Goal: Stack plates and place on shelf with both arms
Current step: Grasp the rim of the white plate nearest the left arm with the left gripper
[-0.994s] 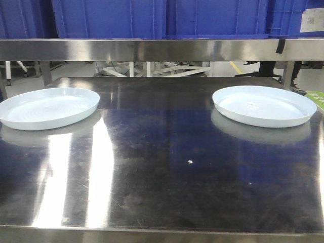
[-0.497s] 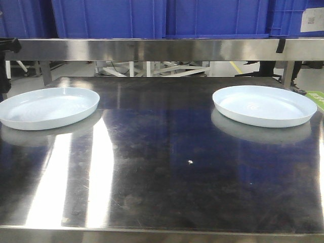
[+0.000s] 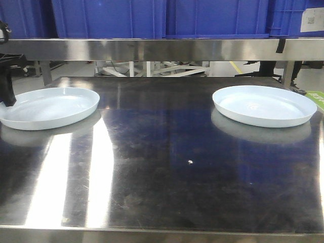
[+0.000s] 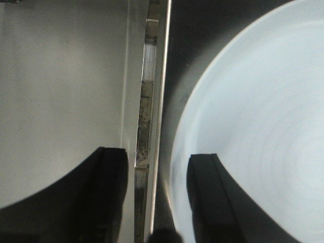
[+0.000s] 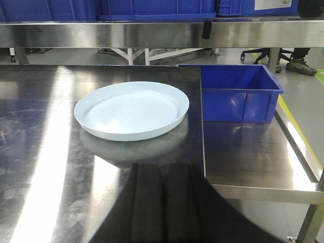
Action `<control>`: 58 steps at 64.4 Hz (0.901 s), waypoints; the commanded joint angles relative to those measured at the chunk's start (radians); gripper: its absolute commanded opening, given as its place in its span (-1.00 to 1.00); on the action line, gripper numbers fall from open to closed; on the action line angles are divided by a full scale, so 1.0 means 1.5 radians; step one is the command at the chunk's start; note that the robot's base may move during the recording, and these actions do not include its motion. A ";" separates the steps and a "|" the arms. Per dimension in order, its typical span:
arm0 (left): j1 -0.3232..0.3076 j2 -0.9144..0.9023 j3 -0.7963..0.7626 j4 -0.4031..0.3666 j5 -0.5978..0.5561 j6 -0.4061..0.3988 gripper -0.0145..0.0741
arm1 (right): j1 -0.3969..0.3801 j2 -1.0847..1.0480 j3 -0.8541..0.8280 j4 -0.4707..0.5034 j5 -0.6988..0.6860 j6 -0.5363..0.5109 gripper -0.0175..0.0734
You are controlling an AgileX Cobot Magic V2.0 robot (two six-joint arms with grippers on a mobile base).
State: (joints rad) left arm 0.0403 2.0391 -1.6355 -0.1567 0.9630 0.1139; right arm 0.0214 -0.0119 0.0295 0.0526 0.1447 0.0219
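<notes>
Two pale blue-white plates lie on the steel tabletop, the left plate point(image 3: 50, 107) and the right plate point(image 3: 264, 105). My left gripper point(image 3: 7, 97) shows at the left edge of the front view, by the left plate's outer rim. In the left wrist view the left gripper point(image 4: 158, 164) is open. One finger point(image 4: 208, 197) hangs over the left plate point(image 4: 253, 126); the other point(image 4: 109, 195) is past the table edge. My right gripper point(image 5: 162, 172) is shut on nothing, a little short of the right plate point(image 5: 131, 109). The shelf rail point(image 3: 162, 49) runs across the back.
Blue crates point(image 3: 152, 17) stand on the shelf above the rail. Another blue crate point(image 5: 238, 93) sits on a lower steel surface just right of the right plate. The table's left edge point(image 4: 158, 101) drops to pale floor point(image 4: 61, 91).
My left gripper has come into the front view at the left edge and moved down beside the left plate's rim. Neither plate has moved.
</notes>
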 commanded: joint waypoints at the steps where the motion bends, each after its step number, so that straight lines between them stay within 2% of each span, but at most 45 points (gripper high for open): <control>1: -0.001 -0.030 -0.021 -0.006 -0.009 -0.002 0.15 | -0.004 -0.012 0.000 -0.001 -0.055 0.000 -0.49; 10: -0.003 -0.029 -0.021 -0.005 -0.008 -0.001 0.08 | -0.004 -0.012 0.000 -0.001 -0.055 0.000 -0.49; 31: -0.003 -0.029 -0.021 -0.005 -0.001 0.016 -0.49 | -0.004 -0.012 0.000 -0.001 -0.055 0.000 -0.49; 45: -0.003 -0.029 -0.024 -0.008 0.024 0.016 -0.48 | -0.004 -0.012 0.000 -0.001 -0.055 0.000 -0.49; 58: -0.003 -0.029 -0.075 -0.069 0.090 0.016 -0.48 | -0.004 -0.012 0.000 -0.001 -0.055 0.000 -0.49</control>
State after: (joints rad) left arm 0.0403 2.0515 -1.6876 -0.1976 1.0645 0.1331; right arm 0.0214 -0.0119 0.0295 0.0526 0.1447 0.0219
